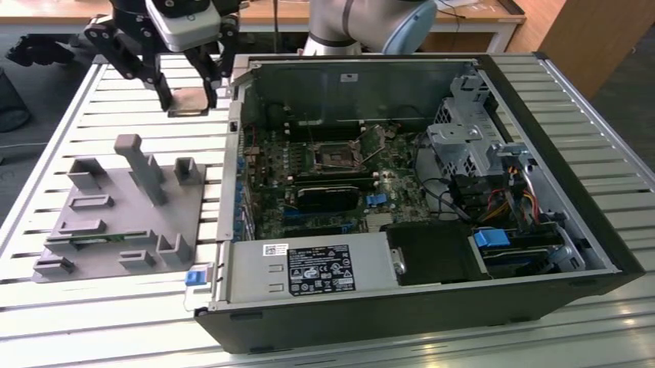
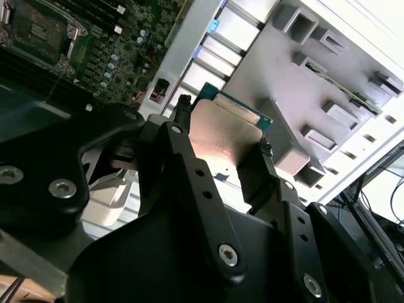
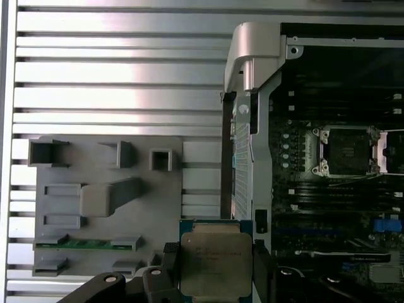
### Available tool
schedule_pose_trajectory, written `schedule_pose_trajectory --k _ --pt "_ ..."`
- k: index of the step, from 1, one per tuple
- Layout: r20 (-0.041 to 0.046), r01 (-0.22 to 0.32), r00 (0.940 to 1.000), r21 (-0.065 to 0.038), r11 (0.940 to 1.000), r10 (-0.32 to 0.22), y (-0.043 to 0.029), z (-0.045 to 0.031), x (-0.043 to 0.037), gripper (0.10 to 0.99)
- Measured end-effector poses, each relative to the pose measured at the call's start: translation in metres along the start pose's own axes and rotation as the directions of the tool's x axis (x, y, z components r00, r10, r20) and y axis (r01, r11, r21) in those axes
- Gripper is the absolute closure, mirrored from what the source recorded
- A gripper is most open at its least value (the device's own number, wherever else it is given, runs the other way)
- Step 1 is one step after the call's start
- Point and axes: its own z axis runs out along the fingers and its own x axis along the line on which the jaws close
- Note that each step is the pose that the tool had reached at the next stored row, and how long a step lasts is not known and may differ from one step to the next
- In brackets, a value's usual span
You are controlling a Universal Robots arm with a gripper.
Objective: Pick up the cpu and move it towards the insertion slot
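My gripper (image 1: 189,105) hangs over the slatted table just outside the open computer case, on the exterior view's left. It is shut on the cpu (image 1: 192,100), a flat square chip held by two opposite edges. Both wrist views show the cpu (image 3: 214,255) (image 2: 221,142) clamped between the black fingers (image 3: 169,260), with its silvery top facing the first wrist camera. The gripper (image 3: 214,268) (image 2: 222,126) sits between the grey fixture plate and the case wall. The insertion slot (image 1: 336,156) (image 3: 347,151) (image 2: 38,28) is a dark square socket with a metal frame on the motherboard inside the case, apart from the cpu.
A grey fixture plate (image 1: 123,218) (image 3: 107,202) with blocks and posts lies on the table beside the case, with a green memory stick (image 3: 82,243) in it. The case wall (image 1: 233,153) (image 3: 243,95) stands between gripper and motherboard. A long black card (image 1: 327,196) lies near the socket.
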Motion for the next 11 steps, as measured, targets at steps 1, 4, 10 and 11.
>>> schedule_pose_trajectory --k 1,4,10,11 --pt "0.0001 0.0 1.0 0.0 1.0 0.0 0.0001 0.0 -0.0012 0.545" --pt "0.0 0.0 1.0 0.0 1.0 0.0 0.0002 0.0 -0.0065 0.545" --pt "0.0 0.0 1.0 0.0 1.0 0.0 0.0009 0.0 -0.0177 0.545" --pt "0.0 0.0 1.0 0.0 1.0 0.0 0.001 0.0 -0.0191 0.545"
